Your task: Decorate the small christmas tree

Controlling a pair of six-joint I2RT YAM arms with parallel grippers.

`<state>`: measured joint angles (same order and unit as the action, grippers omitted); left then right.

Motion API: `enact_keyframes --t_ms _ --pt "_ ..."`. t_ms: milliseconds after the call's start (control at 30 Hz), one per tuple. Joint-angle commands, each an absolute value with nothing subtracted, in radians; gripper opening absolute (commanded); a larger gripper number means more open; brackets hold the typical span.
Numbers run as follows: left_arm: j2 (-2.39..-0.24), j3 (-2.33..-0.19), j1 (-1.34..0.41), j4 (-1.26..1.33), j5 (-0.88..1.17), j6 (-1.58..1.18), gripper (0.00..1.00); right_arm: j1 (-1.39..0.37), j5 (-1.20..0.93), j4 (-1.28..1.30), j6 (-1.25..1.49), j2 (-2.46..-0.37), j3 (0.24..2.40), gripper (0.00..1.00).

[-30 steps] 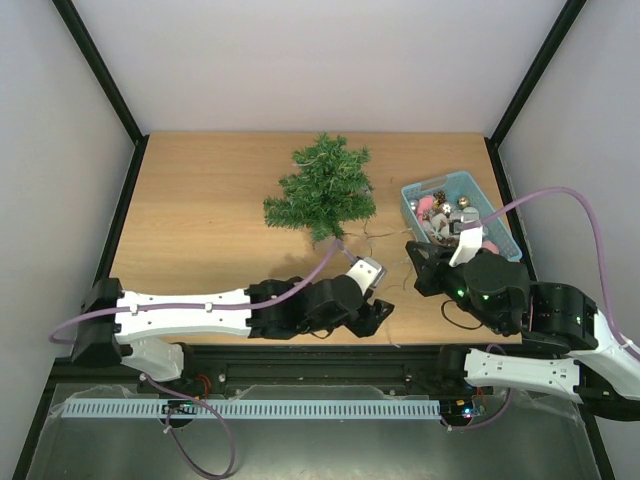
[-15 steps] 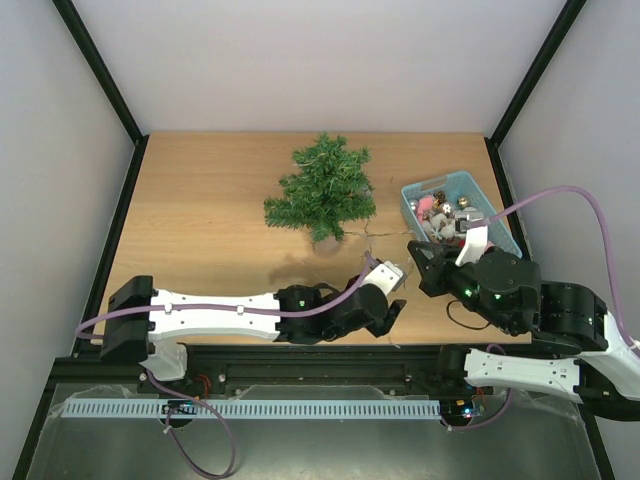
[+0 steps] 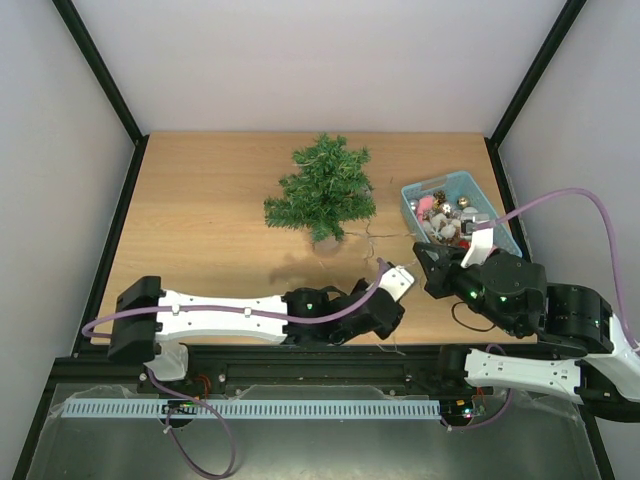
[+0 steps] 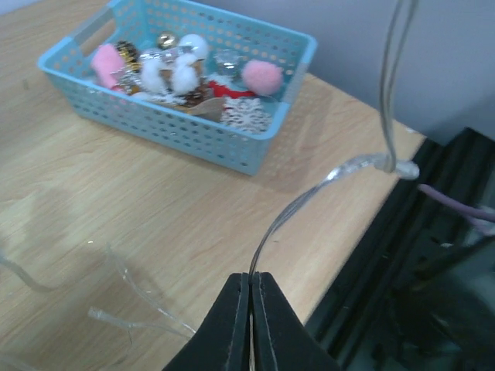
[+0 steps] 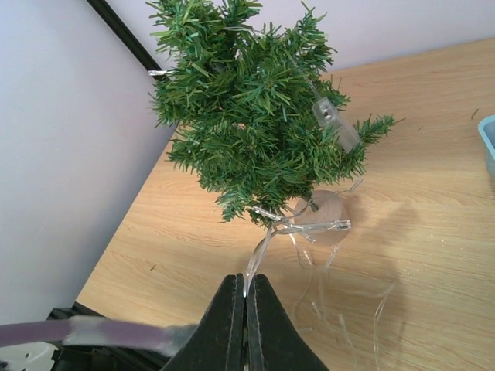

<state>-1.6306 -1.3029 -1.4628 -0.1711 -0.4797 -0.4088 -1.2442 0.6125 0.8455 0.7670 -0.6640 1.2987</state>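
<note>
- one small christmas tree standing mid-table toward the back edge, one blue ornament basket by the right edge
- left gripper and right gripper are both pinched tight on the one clear light string

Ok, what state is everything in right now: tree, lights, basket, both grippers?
small christmas tree: standing on its base, some lights in its branches, nothing else visibly hung.
clear light string: partly on the tree, rest loose on the table, pinched in two places.
blue basket: upright, full of ornaments.
left gripper: shut on the clear light string.
right gripper: shut on the clear light string.
</note>
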Motion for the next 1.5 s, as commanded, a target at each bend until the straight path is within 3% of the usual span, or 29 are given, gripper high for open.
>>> enact_keyframes --t_ms 0,333,633,733,867,967,1100,1267,1467 --pt "-1.542 -1.405 -1.506 -0.263 -0.373 -0.423 0.02 -1.25 0.669 0.886 0.772 -0.645 1.313 0.01" --pt "-1.403 -1.663 -1.519 -0.619 -0.21 -0.54 0.03 -1.25 0.769 0.922 0.784 -0.621 1.283 0.01" --pt "-1.515 -2.158 -1.502 -0.858 -0.139 -0.53 0.06 -1.251 0.862 0.883 0.745 -0.628 1.265 0.01" --pt "-1.535 -2.235 -1.47 -0.891 -0.099 -0.526 0.07 -1.25 0.879 0.852 0.719 -0.635 1.278 0.01" --pt "-1.521 -2.236 -1.399 -0.903 -0.059 -0.535 0.08 -1.25 0.906 0.814 0.673 -0.653 1.29 0.01" --pt "-1.523 -2.194 -1.362 -0.925 -0.028 -0.536 0.18 -1.25 0.903 0.8 0.659 -0.667 1.296 0.01" --pt "-1.546 -2.048 -1.359 -0.981 -0.16 -0.552 0.28 -1.25 0.882 0.777 0.652 -0.659 1.29 0.01" --pt "-1.512 -1.788 -1.349 -0.883 -0.252 -0.607 0.28 -1.25 0.839 0.761 0.641 -0.669 1.289 0.01" --pt "-1.435 -1.665 -1.305 -0.884 -0.387 -0.669 0.29 -1.25 0.776 0.739 0.65 -0.69 1.232 0.01"
